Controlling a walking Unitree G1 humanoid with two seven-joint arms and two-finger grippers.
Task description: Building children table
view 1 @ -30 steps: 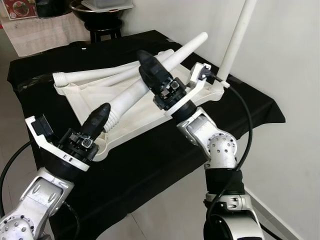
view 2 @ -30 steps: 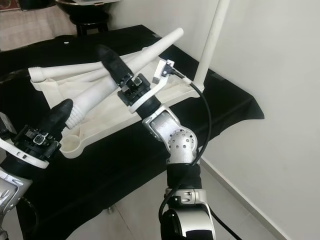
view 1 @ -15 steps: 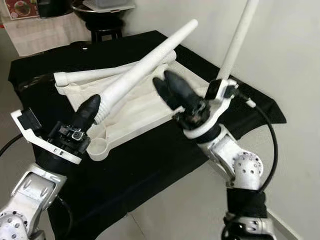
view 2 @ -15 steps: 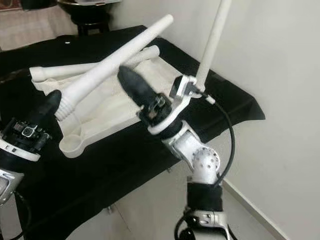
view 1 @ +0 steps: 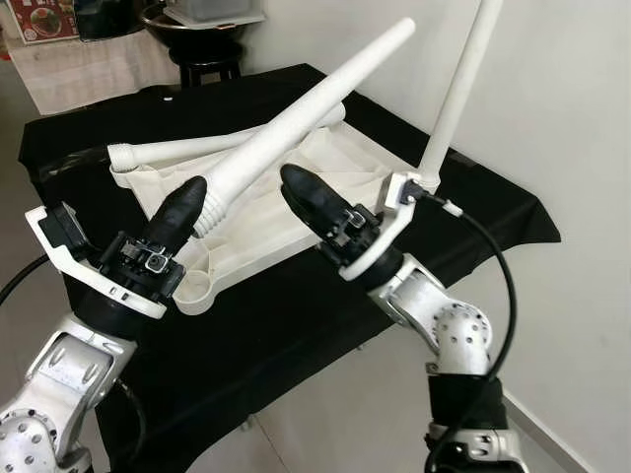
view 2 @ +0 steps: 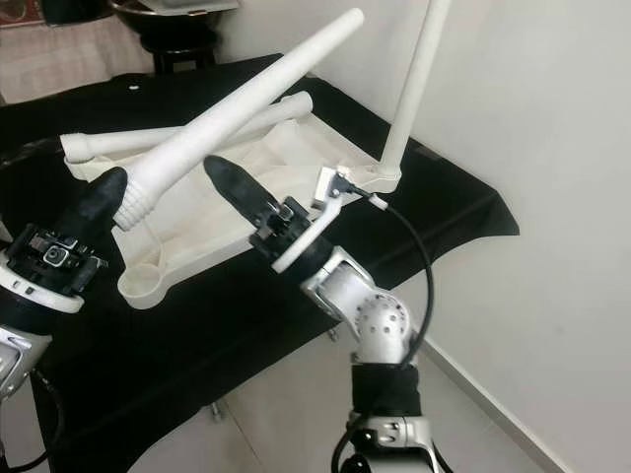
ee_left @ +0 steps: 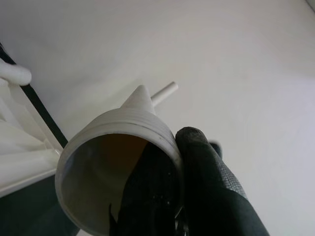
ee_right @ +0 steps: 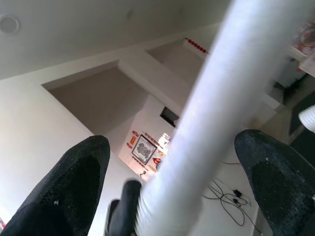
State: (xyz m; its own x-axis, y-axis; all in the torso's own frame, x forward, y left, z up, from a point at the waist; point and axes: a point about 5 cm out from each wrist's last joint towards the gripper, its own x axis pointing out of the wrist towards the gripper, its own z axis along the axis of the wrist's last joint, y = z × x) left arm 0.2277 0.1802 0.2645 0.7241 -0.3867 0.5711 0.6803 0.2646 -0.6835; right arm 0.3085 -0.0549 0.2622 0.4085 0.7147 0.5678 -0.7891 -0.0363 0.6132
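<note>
Table leg (view 1: 296,123) is being held at its threaded end by the clamped left gripper (view 1: 177,212); the right gripper (view 1: 308,195), fingers apart beneath, should steady it toward the tabletop's (view 1: 296,207) near-corner socket (view 1: 197,291).

A lived-in home room, used as a work spot.

A bench draped in black cloth (view 1: 296,325) stands by a plain white wall (view 1: 582,118); framed red picture (ee_right: 143,150) on a far wall, pale tiled floor (view 2: 296,434).

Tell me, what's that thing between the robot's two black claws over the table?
The white table leg: the left gripper pinches its threaded open end, one finger inside as the left wrist view shows. The right gripper sits open just beneath the shaft, per the right wrist view.
</note>
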